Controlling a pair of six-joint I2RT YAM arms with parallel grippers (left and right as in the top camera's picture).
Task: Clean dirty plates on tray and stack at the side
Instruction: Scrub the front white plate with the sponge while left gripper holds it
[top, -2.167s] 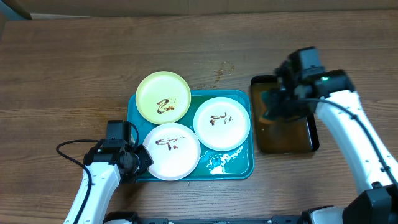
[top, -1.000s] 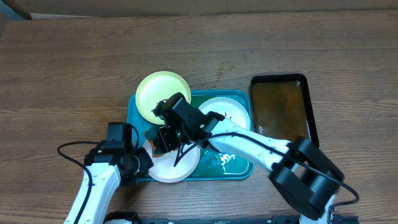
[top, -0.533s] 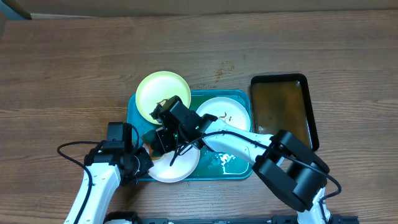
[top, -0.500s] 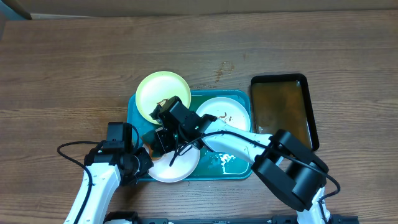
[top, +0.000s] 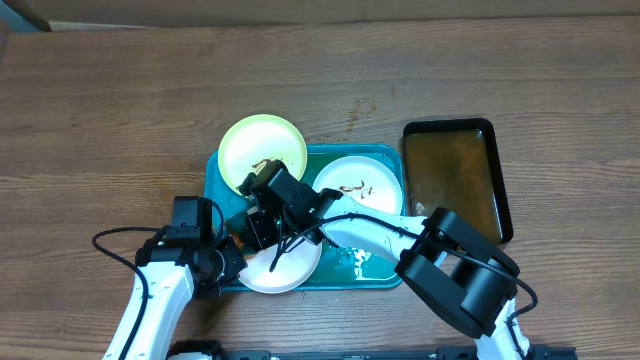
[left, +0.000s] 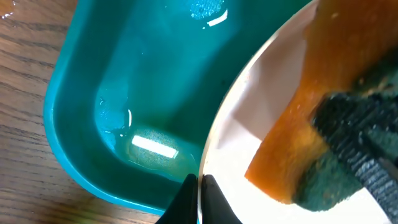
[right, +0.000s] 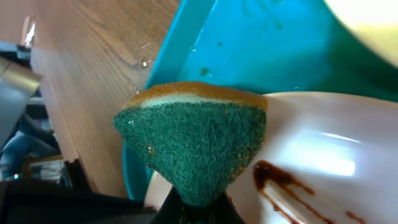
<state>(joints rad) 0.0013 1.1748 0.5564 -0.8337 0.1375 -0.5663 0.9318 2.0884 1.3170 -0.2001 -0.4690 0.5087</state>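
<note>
Sponge (right: 193, 140) first: green scouring face, orange back, pinched at its narrow end by the right hand (right: 194, 210), whose fingers are closed tight on it. The right arm reaches across the tray (top: 213, 195) from the right, and the sponge sits over the left part of the front white plate (top: 300, 265), beside a brown sauce smear (right: 273, 174) (from the left wrist view it looks pressed against the plate's surface). The left hand (left: 199, 193) is at that same plate's left rim, its fingertips brought together on the edge with the thin white rim between them. All three plates lie in the teal tray. The front white plate is at the near left. The other white plate (top: 380, 175), smeared too, is at the right. The lime-green plate (top: 250, 150) is at the far left, lapping over the tray's far rim. A black tray (top: 450, 124) of brownish water stands on the table (top: 120, 100) just right of the teal one.
</note>
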